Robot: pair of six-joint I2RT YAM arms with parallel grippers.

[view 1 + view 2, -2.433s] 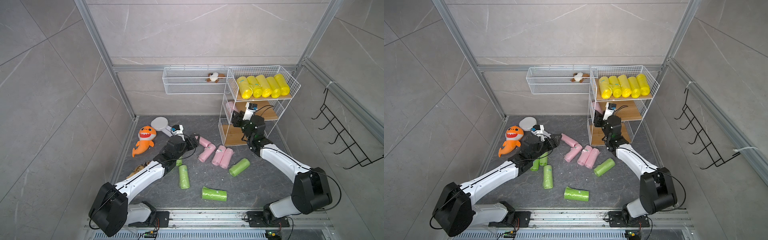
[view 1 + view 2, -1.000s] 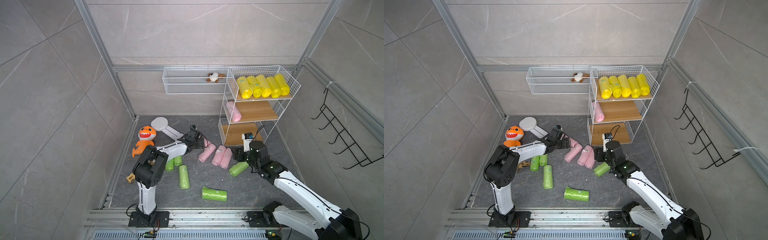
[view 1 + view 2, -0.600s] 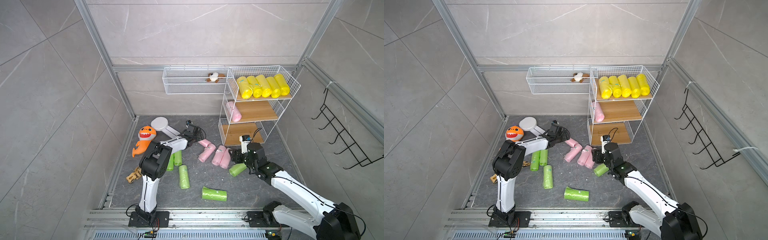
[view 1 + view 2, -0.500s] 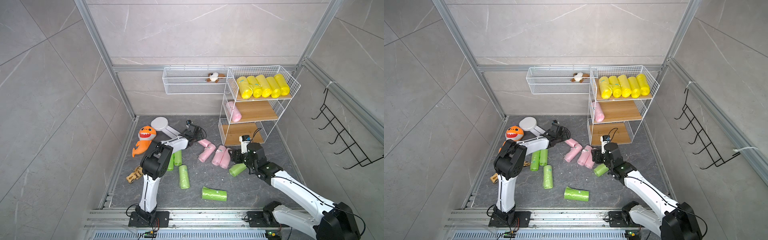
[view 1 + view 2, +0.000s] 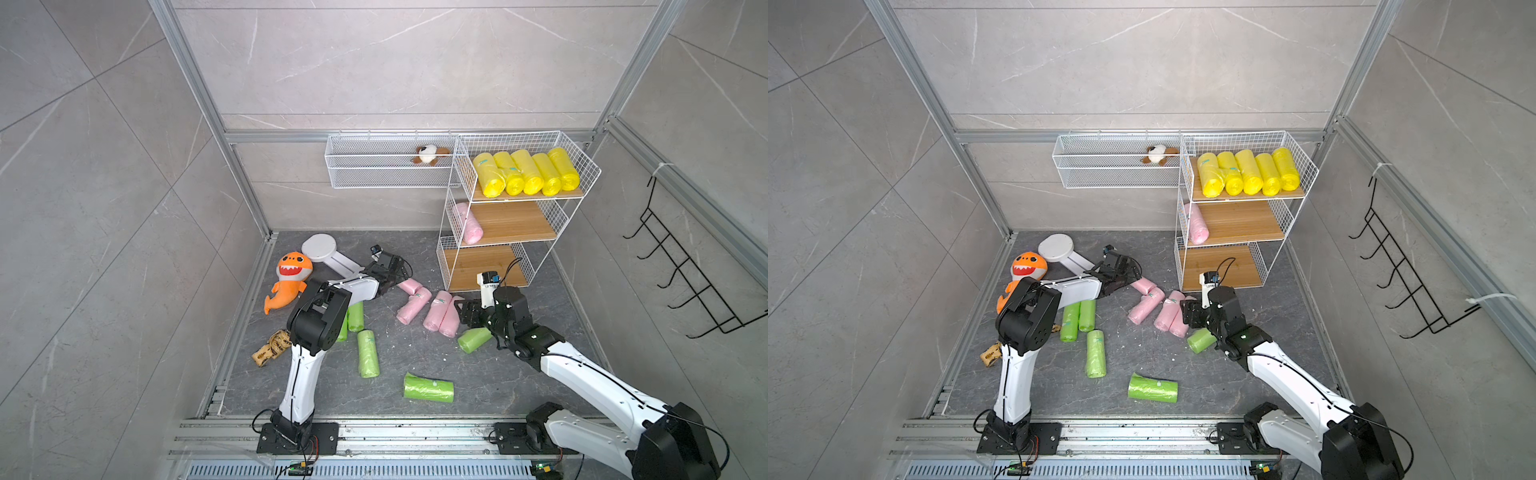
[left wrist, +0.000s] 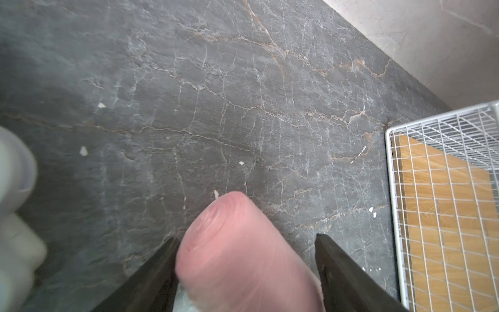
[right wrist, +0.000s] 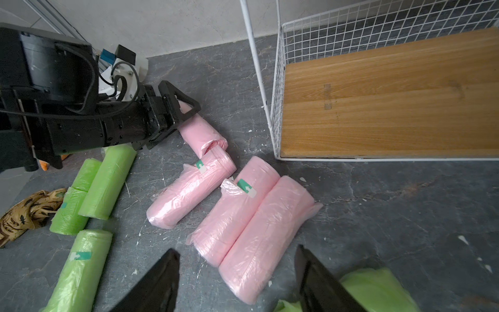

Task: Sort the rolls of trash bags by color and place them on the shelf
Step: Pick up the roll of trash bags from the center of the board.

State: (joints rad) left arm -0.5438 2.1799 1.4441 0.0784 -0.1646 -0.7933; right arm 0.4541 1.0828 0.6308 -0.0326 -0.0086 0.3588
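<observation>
Left gripper [image 6: 245, 237] has its jaws spread either side of a pink roll [image 6: 243, 272] lying on the floor [image 6: 243, 108], just below centre in both top views, with a gap showing on one side, so nothing clamped. Right gripper [image 7: 236, 251] jaws hang wide and empty over the ends of two more pink rolls [image 7: 243, 224], green roll [image 7: 378, 291] right beside. Shelf [image 5: 515, 224] at upper right holds five yellow rolls [image 5: 525, 172] up top and a lone pink roll [image 5: 468, 222] on the middle board.
</observation>
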